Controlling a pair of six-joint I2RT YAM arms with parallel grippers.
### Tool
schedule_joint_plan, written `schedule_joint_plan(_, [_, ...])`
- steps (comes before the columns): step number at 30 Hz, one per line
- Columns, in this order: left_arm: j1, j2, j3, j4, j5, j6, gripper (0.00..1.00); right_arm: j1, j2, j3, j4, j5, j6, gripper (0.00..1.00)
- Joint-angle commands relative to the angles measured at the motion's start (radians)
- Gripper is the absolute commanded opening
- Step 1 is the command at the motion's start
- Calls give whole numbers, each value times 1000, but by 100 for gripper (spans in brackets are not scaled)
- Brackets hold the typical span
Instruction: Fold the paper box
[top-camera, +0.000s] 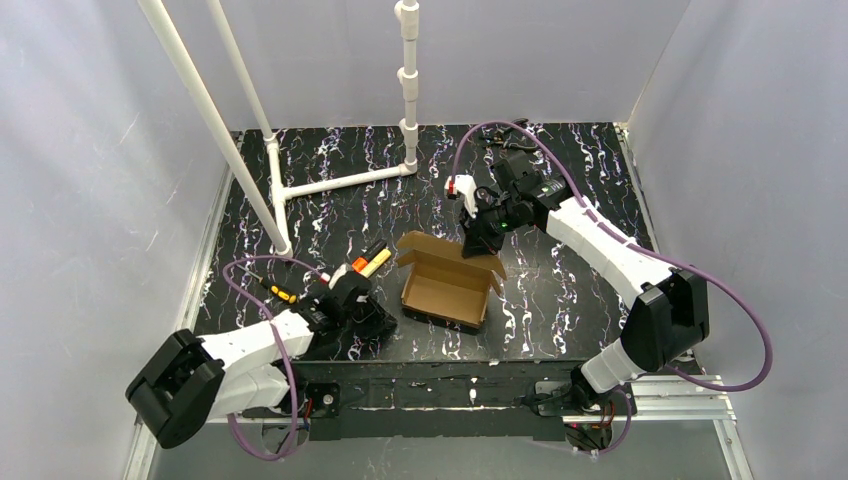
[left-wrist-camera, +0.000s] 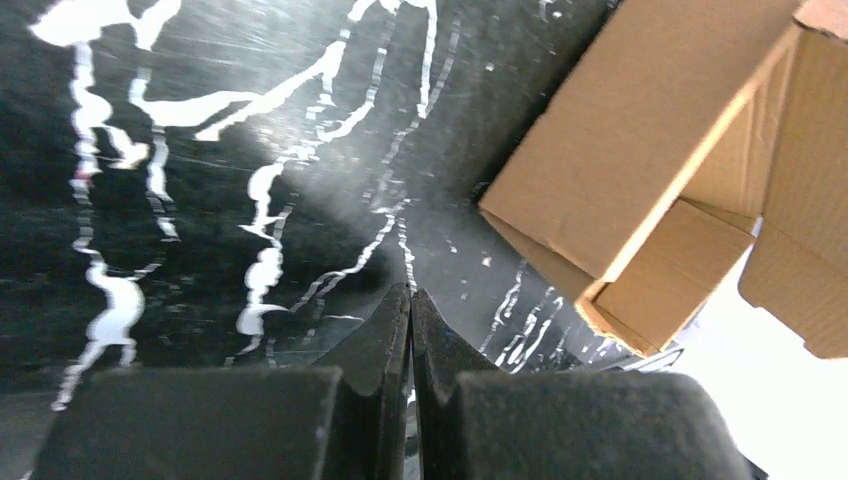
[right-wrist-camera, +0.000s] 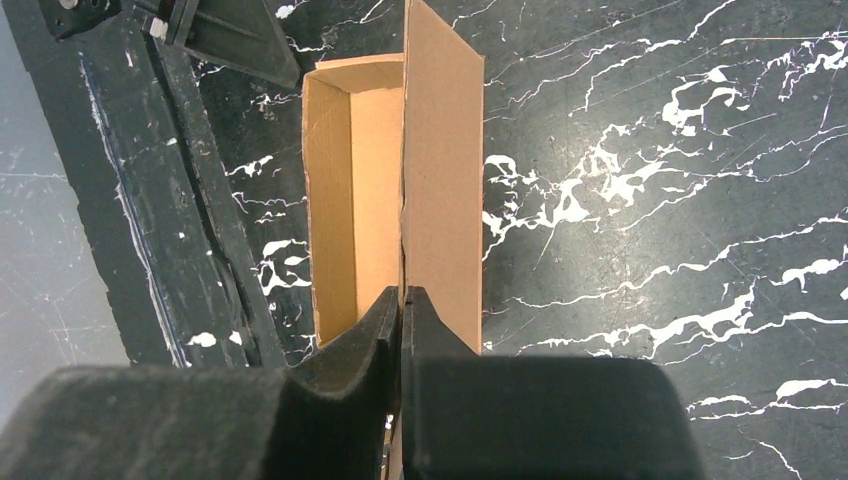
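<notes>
The paper box (top-camera: 445, 290) lies open in the middle of the table: a brown cardboard tray with its lid flap standing up at the far side. My right gripper (top-camera: 483, 238) reaches down onto that far flap. In the right wrist view the flap (right-wrist-camera: 445, 160) runs edge-on between the fingers of the right gripper (right-wrist-camera: 402, 295), which is shut on it, and the box's inside (right-wrist-camera: 365, 200) lies to the left. My left gripper (top-camera: 385, 322) rests low just left of the box. The left wrist view shows this gripper (left-wrist-camera: 411, 295) shut and empty, with the box's corner (left-wrist-camera: 620, 130) to its upper right.
An orange-tipped black marker (top-camera: 358, 265) and a pale yellow stick (top-camera: 378, 260) lie just left of the box. A yellow-and-black tool (top-camera: 280, 292) sits by the left arm. A white pipe frame (top-camera: 340, 182) stands at the back left. White walls enclose the table.
</notes>
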Motion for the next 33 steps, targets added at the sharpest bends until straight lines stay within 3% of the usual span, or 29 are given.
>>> schedule_joint_plan(1, [-28,50,91,27,25,-42,0,4,-5,24,20,-33,18,11])
schedule_joint_plan(5, [-33,174,176,31,16,-115,0,6,-9,12,16,-65,18,9])
schedule_joint_plan(10, [-28,281,279,6,-97,-195,0,10,-25,-17,14,-98,18,6])
schedule_joint_plan(16, [-20,310,296,-25,-111,-156,0,12,-36,-25,22,-82,18,8])
schedule_joint_plan(23, [-19,195,204,-17,-73,-2,1,12,-3,73,-1,62,12,17])
schedule_joint_plan(33, [-16,-152,104,-191,-86,234,29,12,53,143,-36,93,-11,34])
